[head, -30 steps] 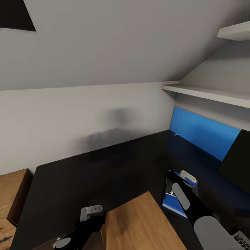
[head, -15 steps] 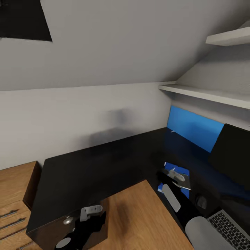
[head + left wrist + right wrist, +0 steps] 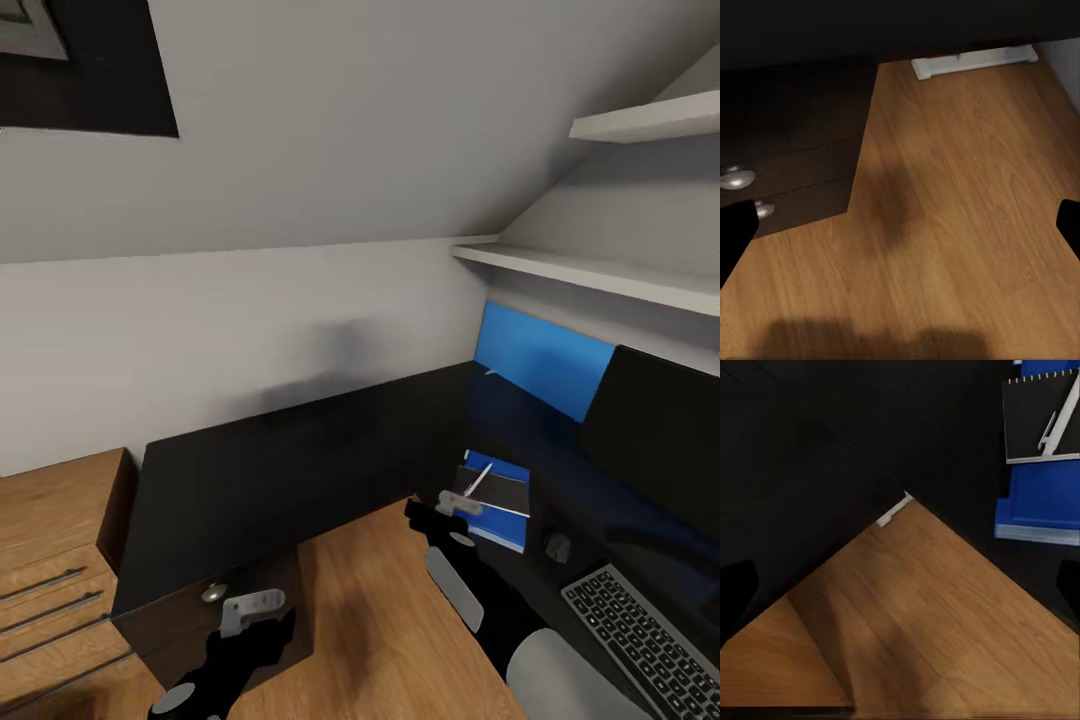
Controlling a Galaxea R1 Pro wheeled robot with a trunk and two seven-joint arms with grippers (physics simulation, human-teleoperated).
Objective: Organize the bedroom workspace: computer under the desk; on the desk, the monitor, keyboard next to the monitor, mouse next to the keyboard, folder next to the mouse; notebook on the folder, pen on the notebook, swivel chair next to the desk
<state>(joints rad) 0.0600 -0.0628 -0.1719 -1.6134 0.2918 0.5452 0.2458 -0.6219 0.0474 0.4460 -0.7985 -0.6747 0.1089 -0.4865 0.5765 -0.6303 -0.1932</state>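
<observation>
Room: sloped white walls, wood floor, glossy black desk [image 3: 300,460] wrapping the corner.
Right claw [image 3: 455,503]: hovering at the desk's inner edge, nothing held; both fingertips sit wide apart in its wrist view, so released.
Left claw [image 3: 252,608]: low off the desk's drawer unit [image 3: 200,620], tips apart, empty too.
Stack: just beyond the right claw, on the desk: blue folder [image 3: 497,500], dark notebook [image 3: 495,488] on it, white pen [image 3: 477,479] on top, long axis pointing away from the claw toward the wall.
Neighbours: mouse [image 3: 556,545], then keyboard [image 3: 635,630], with the monitor [image 3: 655,435] behind them.
Nearer arm: right, clearly.
Judgement: desk layout looks finished; chair step seems left.
</observation>
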